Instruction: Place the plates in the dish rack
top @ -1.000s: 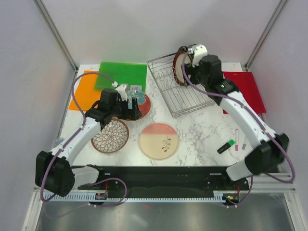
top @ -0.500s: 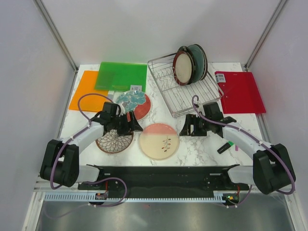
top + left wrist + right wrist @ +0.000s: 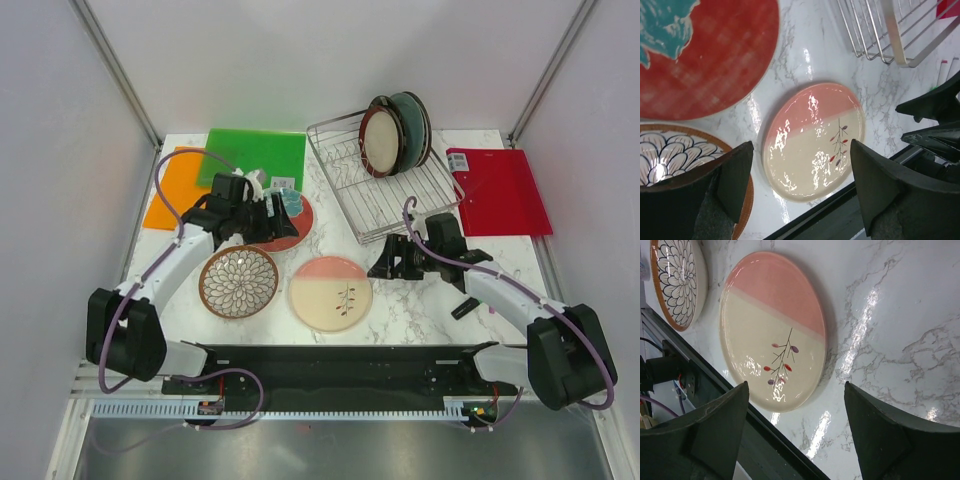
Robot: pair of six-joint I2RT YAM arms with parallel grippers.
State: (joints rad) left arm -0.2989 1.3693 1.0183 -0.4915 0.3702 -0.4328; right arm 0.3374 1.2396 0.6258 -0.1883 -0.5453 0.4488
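The dish rack [image 3: 400, 200] stands at the back right and holds an upright cream plate with a maroon rim [image 3: 381, 140] with a teal plate behind it. The red plate with teal flowers [image 3: 296, 225], the brown petal plate [image 3: 238, 282] and the pink-cream sprig plate [image 3: 331, 292] lie flat on the table. My left gripper [image 3: 278, 216] is open and empty above the red plate [image 3: 705, 55]. My right gripper [image 3: 382, 266] is open and empty, just right of the sprig plate [image 3: 772, 355]. The sprig plate also shows in the left wrist view [image 3: 812, 140].
A green board [image 3: 255, 155] and an orange board [image 3: 168, 192] lie at the back left, and a red board [image 3: 500, 190] lies right of the rack. A green-capped marker [image 3: 468, 304] and a pink pen [image 3: 491, 290] lie by my right arm.
A second ago my right gripper was up at the rack by the cream plate; it has since come down beside the sprig plate. My left gripper has moved back from the brown plate to the red plate.
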